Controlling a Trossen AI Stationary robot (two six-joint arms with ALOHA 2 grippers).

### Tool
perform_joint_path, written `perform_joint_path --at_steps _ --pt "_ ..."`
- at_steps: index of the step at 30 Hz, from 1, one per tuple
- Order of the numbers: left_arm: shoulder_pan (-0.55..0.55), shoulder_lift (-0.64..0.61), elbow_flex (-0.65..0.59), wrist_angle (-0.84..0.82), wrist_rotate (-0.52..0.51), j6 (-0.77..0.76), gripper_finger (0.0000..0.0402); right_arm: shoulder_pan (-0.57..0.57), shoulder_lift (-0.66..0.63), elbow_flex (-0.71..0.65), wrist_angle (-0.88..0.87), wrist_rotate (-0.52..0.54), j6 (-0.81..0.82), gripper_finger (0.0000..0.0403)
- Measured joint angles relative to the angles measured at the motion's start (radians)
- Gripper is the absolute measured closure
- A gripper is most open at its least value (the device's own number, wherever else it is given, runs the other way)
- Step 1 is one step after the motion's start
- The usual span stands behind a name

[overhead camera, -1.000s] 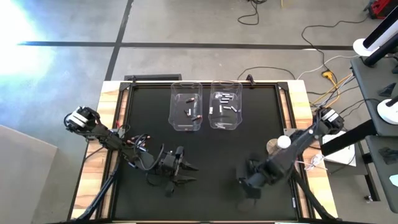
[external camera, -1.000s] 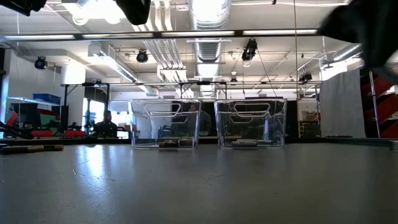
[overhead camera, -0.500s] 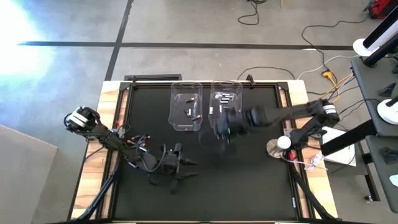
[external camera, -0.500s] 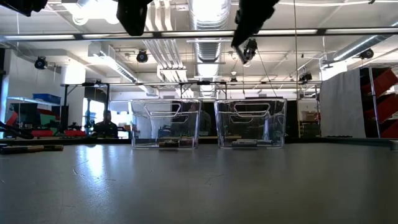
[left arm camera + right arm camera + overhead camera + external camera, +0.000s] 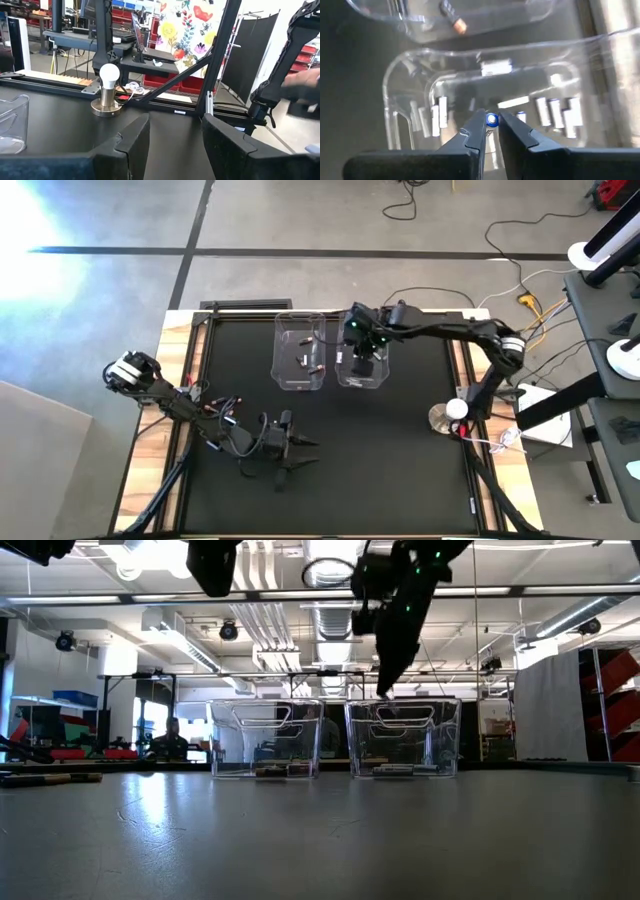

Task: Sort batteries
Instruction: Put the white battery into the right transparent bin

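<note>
Bins of clear plastic stand side by side toward twelve o'clock on the black table [image 5: 420,420]: the left bin [image 5: 299,352] holds a few dark batteries [image 5: 307,363] with reddish marks, and the right bin [image 5: 363,375] holds the silvery-white batteries [image 5: 555,112], which lie on its floor in small groups. The right gripper [image 5: 361,352] hangs above the right bin, its arm reaching in from about three o'clock over the table edge; in the low view it points down just over the rim of this bin. Its fingers [image 5: 520,135] stand narrow, closed on a small battery [image 5: 491,120] with a blue end, seen end-on between the tips, directly over the silvery ones. The left gripper [image 5: 300,448] waits low near seven o'clock, well apart from both bins, with its fingers [image 5: 135,137] spread wide and nothing between them. At about four o'clock, near the right edge of the table, a round silver base with a white ball on top [image 5: 452,412] stands with a red wire beside it; it is clear of the reaching arm. Nothing lies on the mat between the grippers and the bins. Cables [image 5: 520,305] run over the floor beyond the table, and in the low view a person [image 5: 173,740] sits far behind the left bin
</note>
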Motion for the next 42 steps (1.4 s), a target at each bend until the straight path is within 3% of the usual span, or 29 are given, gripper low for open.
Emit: perform_joint_path --at_steps 6,12,21,27,34,42 --pt "0.0 0.0 0.0 0.0 0.0 -0.001 0.0242 -0.062 0.125 -0.006 -0.002 -0.133 0.045 0.0367" --pt "0.0 0.0 0.0 -0.002 0.0 -0.001 0.0242 -0.122 0.226 0.001 -0.019 -0.149 0.15 0.0367" --pt "0.0 0.0 0.0 -0.002 0.0 -0.002 0.0242 -0.17 0.283 0.002 -0.01 -0.148 0.184 0.0367" --pt "0.0 0.0 0.0 -0.002 0.0 -0.002 0.0242 -0.171 0.289 0.002 -0.005 -0.149 0.184 0.0359" --pt "0.0 0.0 0.0 0.041 0.001 -0.008 0.0242 -0.165 0.257 0.006 -0.005 -0.146 0.184 0.0304" --pt "-0.002 0.0 0.0 0.054 0.002 -0.007 0.0242 -0.088 0.094 0.018 -0.001 -0.039 0.186 0.0254"
